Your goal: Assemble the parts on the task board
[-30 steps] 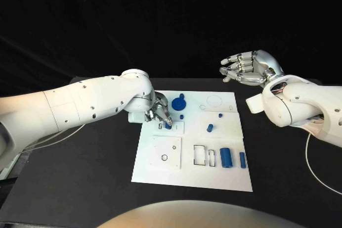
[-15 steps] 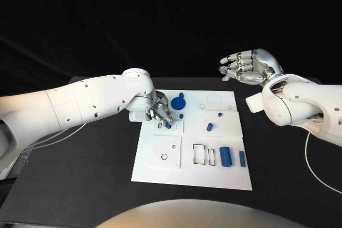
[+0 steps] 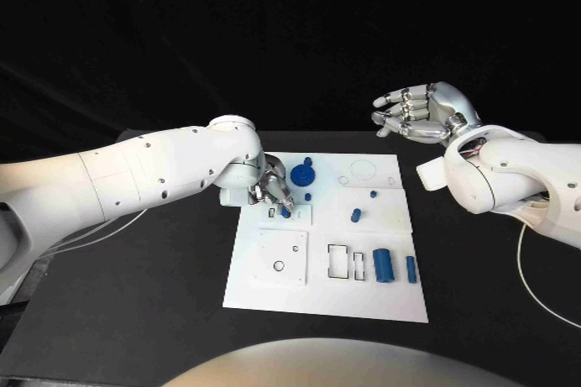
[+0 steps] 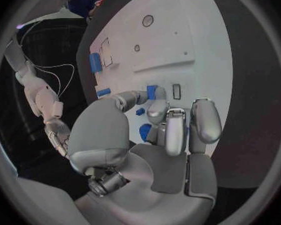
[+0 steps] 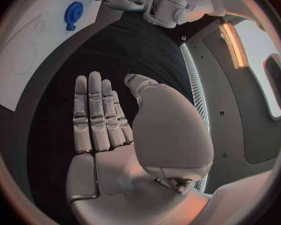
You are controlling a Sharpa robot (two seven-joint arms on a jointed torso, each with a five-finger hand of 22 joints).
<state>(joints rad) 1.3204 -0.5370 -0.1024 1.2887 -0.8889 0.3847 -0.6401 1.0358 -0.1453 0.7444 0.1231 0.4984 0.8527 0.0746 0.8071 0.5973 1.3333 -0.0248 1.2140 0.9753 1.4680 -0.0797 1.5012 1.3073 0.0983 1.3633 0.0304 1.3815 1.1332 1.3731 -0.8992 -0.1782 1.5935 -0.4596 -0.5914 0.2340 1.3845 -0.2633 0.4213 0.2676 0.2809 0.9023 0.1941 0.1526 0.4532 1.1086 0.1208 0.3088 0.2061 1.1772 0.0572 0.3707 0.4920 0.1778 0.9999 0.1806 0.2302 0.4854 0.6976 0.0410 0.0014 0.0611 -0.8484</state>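
The left hand [image 3: 271, 191] pinches a small blue part [image 3: 285, 210] over the white board's [image 3: 327, 299] far left area. The right hand [image 3: 420, 112] hovers empty, fingers together, beyond the worktop's [image 3: 145, 311] far edge.

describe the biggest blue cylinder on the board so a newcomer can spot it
Start at the white task board mid-table and go to its near right part. The large blue cylinder lies there, right of two rectangular cutouts. It is far thicker than the slim blue bar on its right.

The board [image 3: 363, 299] is white with thin black outlines, the parts [image 3: 384, 266] on it blue, the desk [image 3: 145, 303] black, both hands [image 3: 269, 188] [image 3: 418, 112] silver.
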